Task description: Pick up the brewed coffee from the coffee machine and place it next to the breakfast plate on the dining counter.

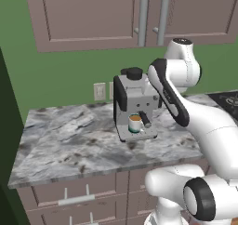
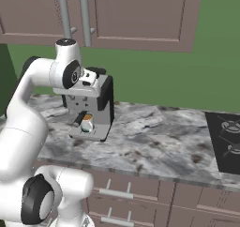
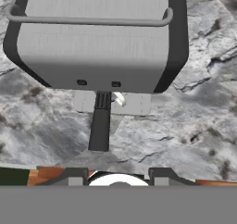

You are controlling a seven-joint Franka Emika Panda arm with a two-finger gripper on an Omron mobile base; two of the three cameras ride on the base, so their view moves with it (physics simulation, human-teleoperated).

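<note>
The coffee-filled mug [image 1: 135, 123] is seen on the coffee machine [image 1: 135, 104] drip tray, well below the gripper [image 3: 118, 174]; finger spread cannot be told.

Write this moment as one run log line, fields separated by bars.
phase: approach | gripper: high in front of coffee machine, empty, state unclear | brewed coffee: on drip tray, untouched | surface: marble worktop

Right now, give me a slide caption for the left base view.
Franka arm raised beside the coffee machine, where the brewed coffee waits on its drip tray.
</note>
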